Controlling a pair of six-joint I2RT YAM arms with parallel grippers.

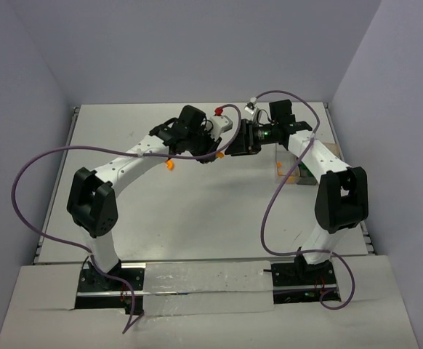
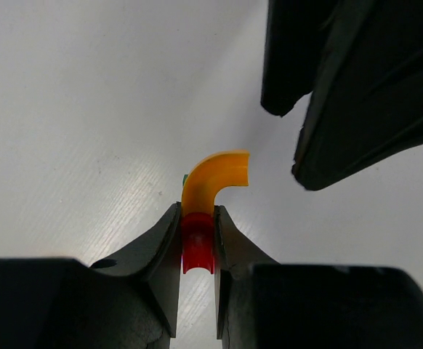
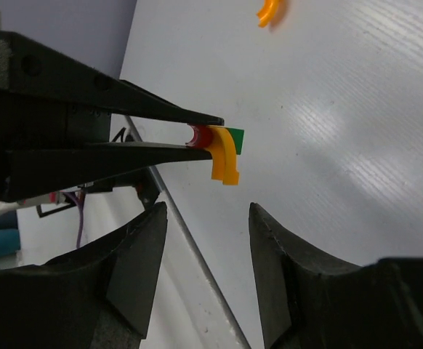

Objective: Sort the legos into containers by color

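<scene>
My left gripper is shut on a small red lego that is joined to a curved orange-yellow lego, with a sliver of green lego behind. The cluster is held above the white table. In the right wrist view the same red, orange and green pieces stick out of the left fingertips. My right gripper is open and empty, facing the cluster a short way off. The clear containers with a tan base stand at the right, partly hidden by the right arm.
A loose curved orange lego lies on the table under the left arm and also shows in the right wrist view. Both grippers meet above the table's far middle. The table's back edge and the wall are close behind.
</scene>
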